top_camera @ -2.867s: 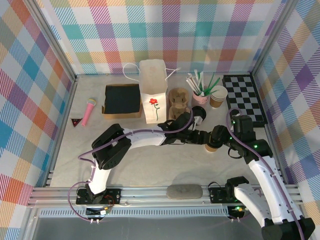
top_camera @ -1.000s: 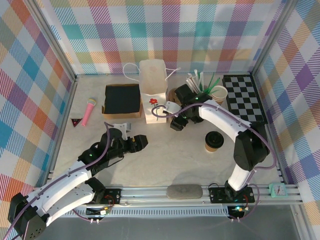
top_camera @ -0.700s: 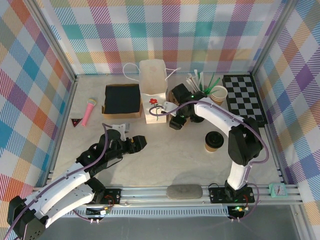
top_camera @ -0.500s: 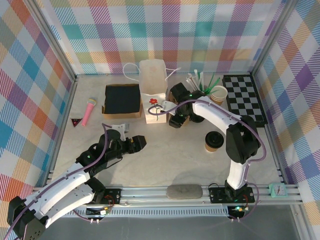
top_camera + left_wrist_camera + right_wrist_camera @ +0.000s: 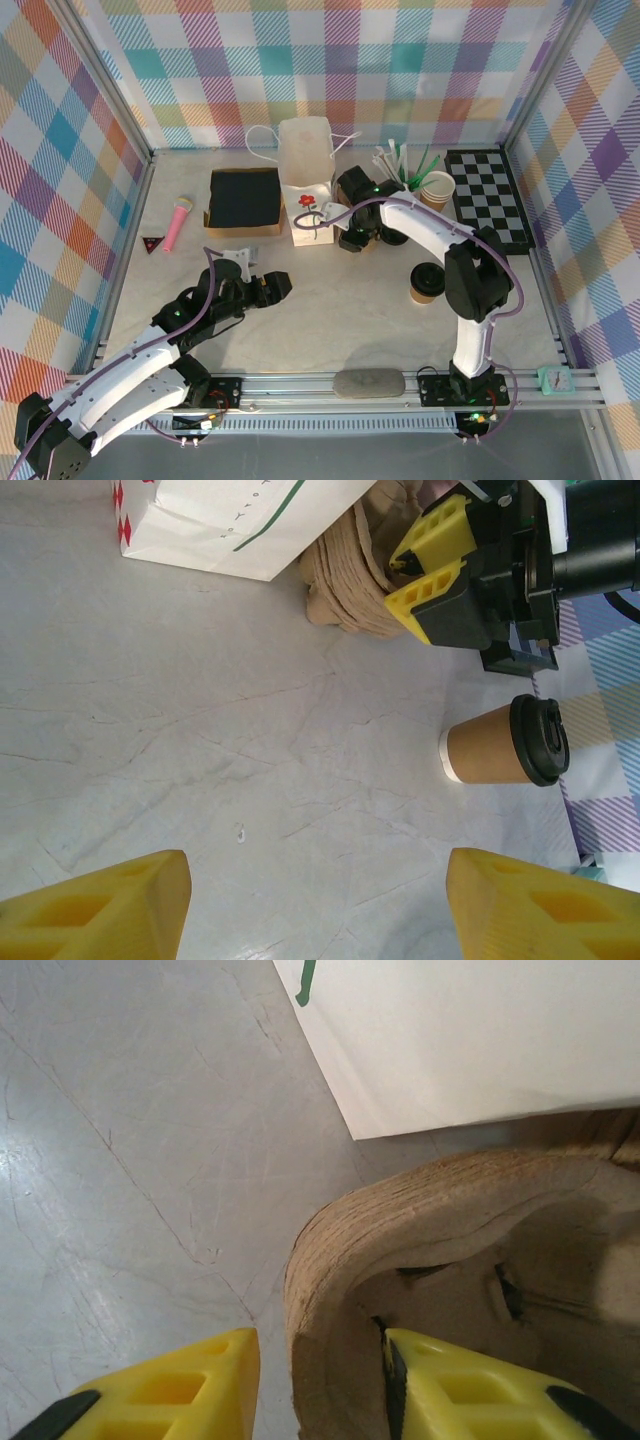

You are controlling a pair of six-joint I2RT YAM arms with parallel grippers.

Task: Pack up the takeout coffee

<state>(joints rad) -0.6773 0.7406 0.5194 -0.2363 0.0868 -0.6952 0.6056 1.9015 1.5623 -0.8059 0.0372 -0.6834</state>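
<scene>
Top view: the right arm runs up from its base and folds back leftward, wrist low. The right gripper [image 5: 350,238] sits at the brown pulp cup carrier [image 5: 372,228], just beside the white paper bag [image 5: 305,185]. The takeout coffee [image 5: 427,283] stands upright and lidded on the table [image 5: 330,330], close beside that arm's upright link. If the arm swings back carelessly, the elbow could tip the cup. The left arm lies low across the near left, with the left gripper [image 5: 272,287] pointing at the middle.

Left wrist view: the left gripper [image 5: 315,905] has its fingers spread wide with nothing between them. The coffee [image 5: 505,745] stands apart from the carrier [image 5: 350,575], which looks layered — a pinch might lift several, or drag them into the bag [image 5: 230,520].

Right wrist view: the right gripper [image 5: 320,1390] straddles the carrier's rim [image 5: 330,1250]. One finger is inside the rim and one outside, with a sliver of table showing on the outer side — so it is not yet clamped. A shallow bite on soft pulp could slip.
</scene>
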